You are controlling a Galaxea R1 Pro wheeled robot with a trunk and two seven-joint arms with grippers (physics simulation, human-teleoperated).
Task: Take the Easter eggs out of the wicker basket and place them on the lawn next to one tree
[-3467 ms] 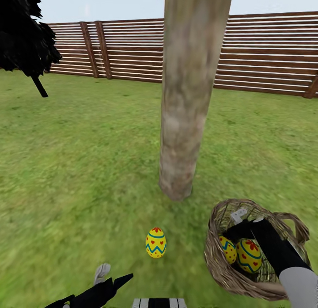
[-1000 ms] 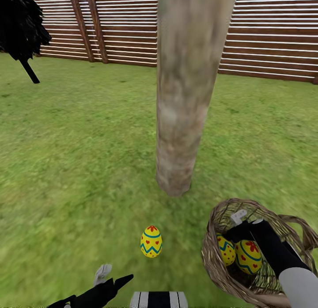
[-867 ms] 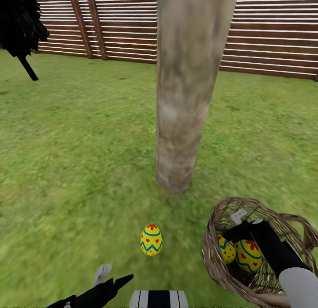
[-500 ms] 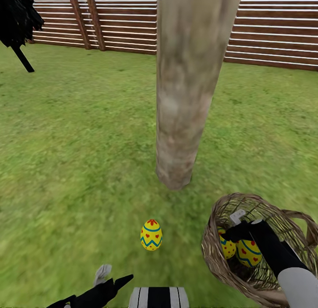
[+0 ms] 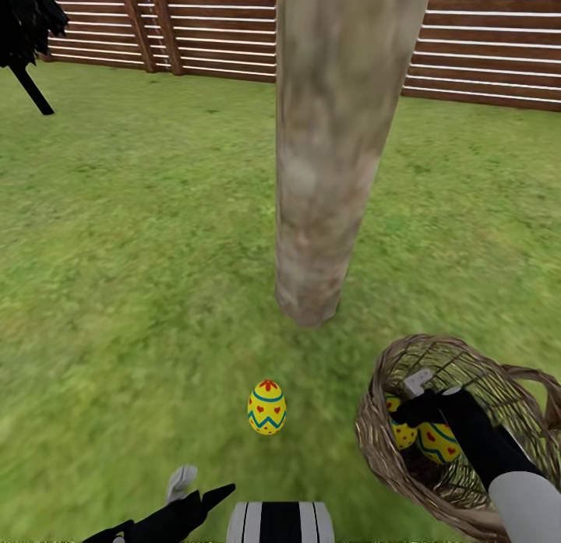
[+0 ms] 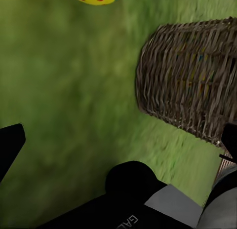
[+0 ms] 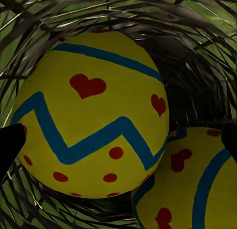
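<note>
One egg [image 5: 267, 407] stands upright on the lawn [image 5: 132, 239] near the foot of the tree [image 5: 327, 161]; two eggs remain in the basket [image 5: 389, 465], which sits on the grass to the right of the trunk. The step in hand looks like fetching the second egg: the right gripper [image 5: 425, 395] reaches down into the basket, and the right wrist view shows a heart-marked egg [image 7: 91, 115] close between its spread finger tips, with the other egg [image 7: 192, 189] touching it lower down. Nothing is pinched yet, as far as I can judge. The next move calls for settling the fingers around that nearer egg, squeezing, then lifting clear of the wicker rim without tipping the basket. The left gripper [image 5: 195, 488] hangs low over the grass, its fingers apart and empty.
</note>
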